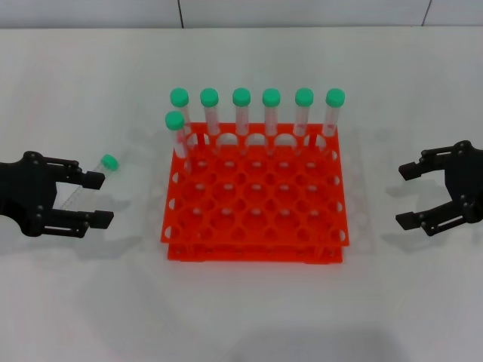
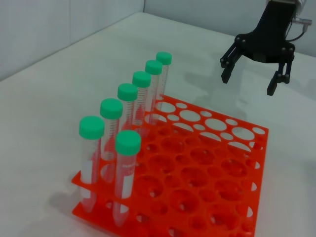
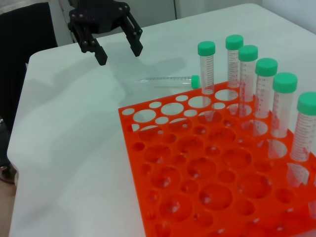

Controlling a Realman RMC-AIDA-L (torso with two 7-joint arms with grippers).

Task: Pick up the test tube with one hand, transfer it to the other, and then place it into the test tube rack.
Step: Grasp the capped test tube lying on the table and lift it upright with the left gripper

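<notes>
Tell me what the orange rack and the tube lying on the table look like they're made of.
The test tube rack looks like moulded plastic: uniform bright orange-red, slightly glossy, thin tiers of round holes. The test tube lying flat on the white table seems clear plastic, possibly glass, with printed graduation marks and a matte green cap, likely plastic.

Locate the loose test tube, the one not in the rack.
In the head view the test tube lies flat on the table to the robot's left of the test tube rack, beneath the left gripper.
</notes>
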